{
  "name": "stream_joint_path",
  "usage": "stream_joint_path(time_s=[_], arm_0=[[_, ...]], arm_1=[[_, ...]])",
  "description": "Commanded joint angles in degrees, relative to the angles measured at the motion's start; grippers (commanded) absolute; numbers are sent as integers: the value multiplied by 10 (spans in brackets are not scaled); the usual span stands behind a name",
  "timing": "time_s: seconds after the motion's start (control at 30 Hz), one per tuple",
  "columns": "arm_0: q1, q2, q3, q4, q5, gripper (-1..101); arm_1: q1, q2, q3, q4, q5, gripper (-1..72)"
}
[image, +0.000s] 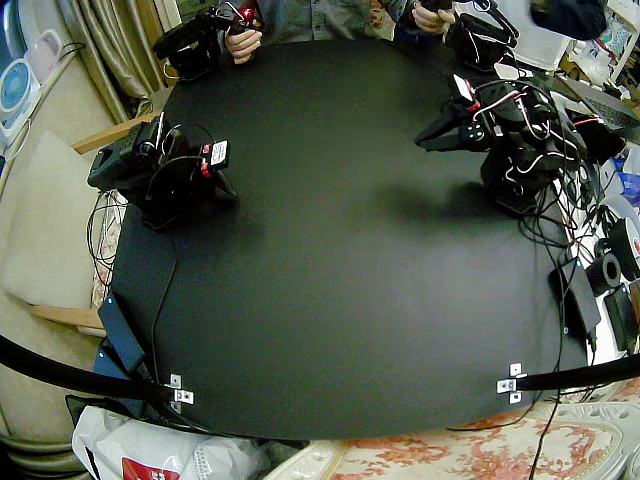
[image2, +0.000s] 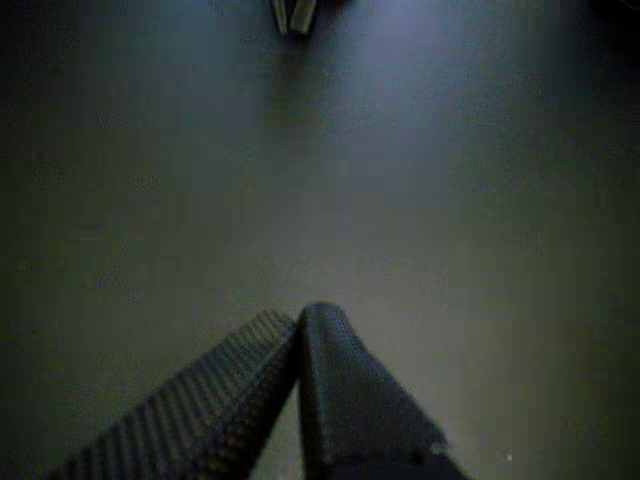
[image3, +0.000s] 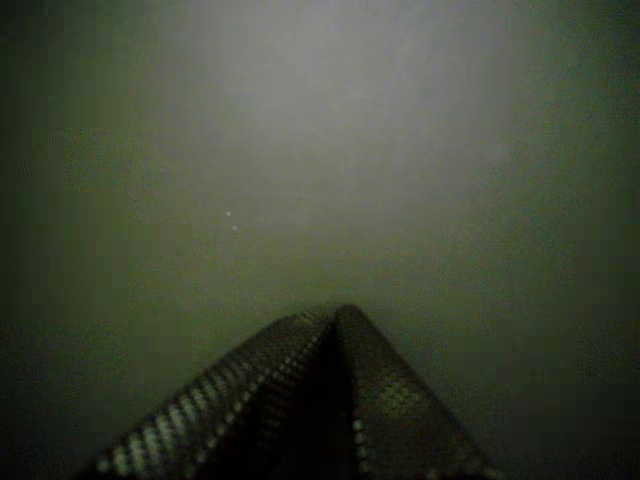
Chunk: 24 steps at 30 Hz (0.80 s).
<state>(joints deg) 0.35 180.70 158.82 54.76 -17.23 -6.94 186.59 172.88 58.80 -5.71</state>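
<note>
Plainly, no handling is under way at this moment. Both arms sit folded low at opposite sides of the black table (image: 330, 290), well apart from each other.

The right gripper (image: 224, 188) points down at the table top just beside its own base. The left gripper (image: 428, 138) reaches out level above the surface, beside the tangle of cables (image: 560, 190) at that arm's foot.

In a wrist view the gripper (image2: 298, 325) has its jaws pressed together with nothing between them. In a wrist view the other gripper (image3: 333, 318) shows the same, jaws together and holding nothing. I cannot tell which arm each of these cameras rides on.

The only thing near either gripper is the bare table surface, which lies right under both. A small pale forked shape (image2: 292, 14) shows at the far edge of one wrist picture, too dim to name.

A person's hand (image: 243, 42) shows at the far rim, away from the grippers.

My judgement is that nothing is done so far: nothing is gripped, lifted or set down, and all the work is left.
</note>
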Motion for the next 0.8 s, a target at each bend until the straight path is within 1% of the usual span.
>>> stream_joint_path(time_s=[0.0,0.07,0.17,0.23,0.27,0.3,0.33,0.4,0.43,0.47,0.5,0.53,0.57,0.6,0.63,0.67,0.7,0.73,0.77], arm_0=[[11,50,25,-11,-11,0],[14,50,16,-32,1,0],[10,50,70,-46,-5,0],[-25,50,167,-45,-1,0],[-32,50,184,-48,-1,2],[-31,50,189,-50,21,49],[-30,50,195,-42,55,48],[-29,50,203,-12,78,36],[-30,50,202,-7,91,48],[-26,50,202,-7,95,48],[-25,49,203,-7,97,48],[-25,49,203,-7,96,48],[-25,49,203,-6,96,44],[-25,49,203,-6,96,46],[-24,49,203,-6,97,44],[-23,49,203,-6,98,44],[-24,49,203,-6,98,44],[-25,49,203,-6,98,44],[-25,49,203,-6,96,44]], arm_1=[[-5,10,-6,3,-4,-3],[-5,10,-6,3,-4,-3],[-5,10,-6,3,-4,-3],[-6,10,-6,3,-5,-3],[-7,10,-6,3,-5,-3],[-7,10,-6,3,-5,-3],[-7,10,-6,3,-5,-3],[-4,10,-6,2,5,-3],[-11,10,-8,-26,30,-5],[-15,10,-18,-44,35,-5],[-31,10,-111,-60,18,-6],[-57,10,-219,-85,-27,-6],[-127,9,-432,-111,-133,-6],[-174,9,-484,-139,-178,-6],[-188,9,-478,-142,-177,-6],[-144,9,-435,-145,-121,-6],[-61,9,-319,-155,-2,-6],[-25,10,-288,-139,40,-6],[-25,1,-414,-88,-4,-6]])
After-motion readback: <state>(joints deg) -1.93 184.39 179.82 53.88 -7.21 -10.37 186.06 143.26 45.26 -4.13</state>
